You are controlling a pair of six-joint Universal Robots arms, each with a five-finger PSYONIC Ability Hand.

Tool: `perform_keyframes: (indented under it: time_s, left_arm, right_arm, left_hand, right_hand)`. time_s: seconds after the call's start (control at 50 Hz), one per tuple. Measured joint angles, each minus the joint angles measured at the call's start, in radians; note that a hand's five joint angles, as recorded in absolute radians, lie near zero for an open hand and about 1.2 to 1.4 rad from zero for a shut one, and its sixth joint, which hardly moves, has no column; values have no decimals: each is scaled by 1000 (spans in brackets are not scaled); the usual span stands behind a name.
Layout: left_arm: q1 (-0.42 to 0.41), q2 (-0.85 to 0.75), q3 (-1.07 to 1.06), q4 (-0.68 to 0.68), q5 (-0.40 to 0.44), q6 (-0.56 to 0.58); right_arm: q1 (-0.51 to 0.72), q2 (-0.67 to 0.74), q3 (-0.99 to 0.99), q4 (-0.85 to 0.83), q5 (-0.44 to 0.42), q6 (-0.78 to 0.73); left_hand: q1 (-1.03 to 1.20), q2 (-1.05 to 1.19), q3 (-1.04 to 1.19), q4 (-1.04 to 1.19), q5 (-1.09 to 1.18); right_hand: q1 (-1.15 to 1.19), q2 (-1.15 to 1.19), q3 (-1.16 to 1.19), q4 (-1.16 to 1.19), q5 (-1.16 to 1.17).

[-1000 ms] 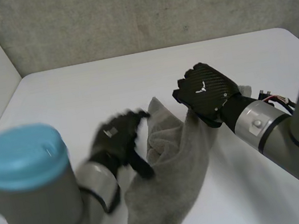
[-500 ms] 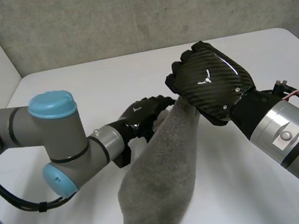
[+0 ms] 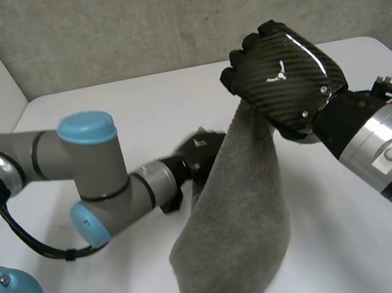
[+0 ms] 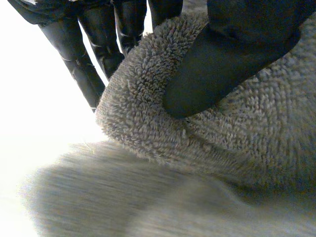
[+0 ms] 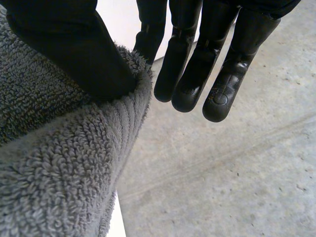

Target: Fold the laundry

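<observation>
Your right hand pinches the towel, which hangs toward 7 o'clock; your left hand pinches its 9 o'clock edge.

Right hand: black, its back a glossy carbon-weave shell with a small white three-pronged mark. Its fingers we find black, segmented, with rounded, faintly shiny tips. Right arm: silver-grey cuff behind the wrist, one round screw in it, dark bands either side. Left hand: black too. Left arm: we log grey tubes, light-blue round caps, black seams at the joints.
</observation>
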Motion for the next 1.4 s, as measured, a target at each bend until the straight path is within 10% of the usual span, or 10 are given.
perform_keyframes:
  time_s: [0.16,0.28,0.62,0.98,1.12,1.4]
  left_arm:
    - [44,106,91,99,-445,-1]
    - [78,299,14,181,-557,2]
    - [101,546,-440,210,-552,9]
    - [-30,720,-893,113,-562,3]
    - [-104,669,-910,95,-565,6]
    - [-39,695,-775,94,-559,47]
  right_arm:
    - [-35,60,-69,-43,3,-5]
    - [-37,151,-163,-156,14,-7]
    - [-20,221,-156,-231,21,-21]
    - [-44,226,62,324,-47,-253]
    - [-87,222,72,438,-58,-327]
    - [-130,142,-104,438,-43,334]
  left_hand:
    - [24,28,27,26,29]
    - [30,30,31,31,33]
    - [30,31,32,32,35]
    - [34,31,32,32,37]
    - [-268,-298,-282,-285,-273]
    - [-670,-701,-699,-703,-692]
  right_hand:
    - [0,0,0,0,0]
    - [0,0,0,0,0]
    - [0,0,0,0,0]
    - [0,0,0,0,0]
    - [-518,-671,-693,-700,-669]
    - [-696,-878,-915,-907,-885]
